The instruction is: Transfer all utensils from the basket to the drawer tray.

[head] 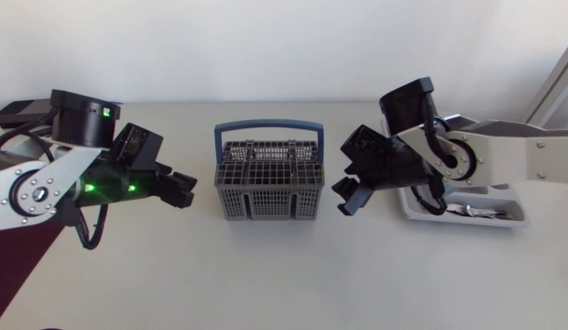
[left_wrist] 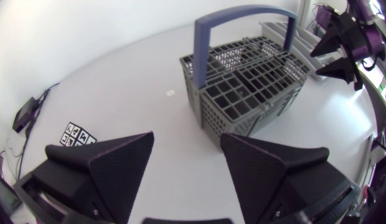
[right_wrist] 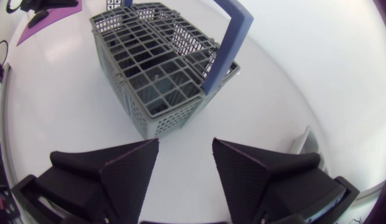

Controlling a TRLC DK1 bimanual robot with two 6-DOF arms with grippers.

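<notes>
Basket btwn L pincer, R pincer.

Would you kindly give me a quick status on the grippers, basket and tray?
Both open, empty: left gripper one side of basket, right gripper the other. Basket shows nothing inside; utensils in tray. Nothing in the way.

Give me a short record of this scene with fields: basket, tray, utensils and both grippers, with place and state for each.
basket: grey, blue handle upright, mid table, between the two grippers; no utensil seen sticking out
drawer tray: white, on my right, partly under the right arm
utensils: metal pieces lying in the tray
left gripper: open, empty, beside the basket, not touching it
right gripper: open, empty, on the basket's other side, not touching it
</notes>
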